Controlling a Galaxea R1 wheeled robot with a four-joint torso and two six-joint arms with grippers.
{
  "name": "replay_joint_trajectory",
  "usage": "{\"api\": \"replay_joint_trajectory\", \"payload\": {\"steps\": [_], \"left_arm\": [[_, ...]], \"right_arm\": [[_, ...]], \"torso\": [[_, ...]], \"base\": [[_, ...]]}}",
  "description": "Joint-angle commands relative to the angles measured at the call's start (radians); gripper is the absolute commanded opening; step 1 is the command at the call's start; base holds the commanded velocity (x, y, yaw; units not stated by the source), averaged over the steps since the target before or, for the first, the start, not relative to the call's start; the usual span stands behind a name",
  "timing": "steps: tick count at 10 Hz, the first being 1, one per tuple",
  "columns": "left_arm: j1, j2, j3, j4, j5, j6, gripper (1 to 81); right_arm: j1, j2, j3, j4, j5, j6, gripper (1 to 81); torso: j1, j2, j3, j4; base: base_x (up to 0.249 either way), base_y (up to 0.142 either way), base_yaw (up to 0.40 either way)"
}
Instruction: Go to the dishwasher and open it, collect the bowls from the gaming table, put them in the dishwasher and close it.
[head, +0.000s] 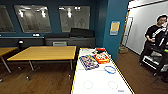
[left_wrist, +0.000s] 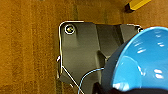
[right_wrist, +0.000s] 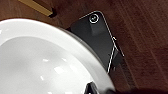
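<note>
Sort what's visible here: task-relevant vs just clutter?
Job:
- blue bowl, large in the left wrist view
- white bowl, large in the right wrist view
- gaming table, white-topped

Lying about:
- board-game boxes
- yellow-topped table
- person with control rig

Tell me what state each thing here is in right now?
Blue bowl: close at the left wrist, upright, empty.
White bowl: close at the right wrist, upright, empty.
White gaming table: no bowls left on it.
Board-game boxes: lying flat, closed.
</note>
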Motion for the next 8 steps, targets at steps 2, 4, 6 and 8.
{"api": "replay_joint_trajectory", "payload": {"steps": [2,4,6,8], "left_arm": [[-0.043,-0.023,-0.005,0.012,0.026,0.004,1.0],[-0.036,-0.009,-0.03,0.012,0.025,0.005,1.0],[-0.033,-0.003,-0.039,0.013,0.025,0.005,1.0],[-0.032,0.001,-0.047,0.013,0.026,0.005,1.0]], "right_arm": [[0.033,-0.027,0.0,-0.031,-0.057,-0.005,1.0],[0.033,-0.02,0.0,-0.059,-0.065,-0.005,1.0],[0.033,-0.007,-0.008,-0.069,-0.065,-0.005,1.0],[0.033,0.005,-0.028,-0.069,-0.065,-0.004,1.0]], "torso": [[0.001,0.0,0.0,0.0],[0.001,0.0,0.0,0.0],[0.001,0.0,0.0,0.0],[0.001,0.0,0.0,0.0]], "base": [[-0.121,0.0,0.0],[-0.121,0.0,0.0],[-0.121,0.0,0.0],[-0.121,0.0,0.0]]}}
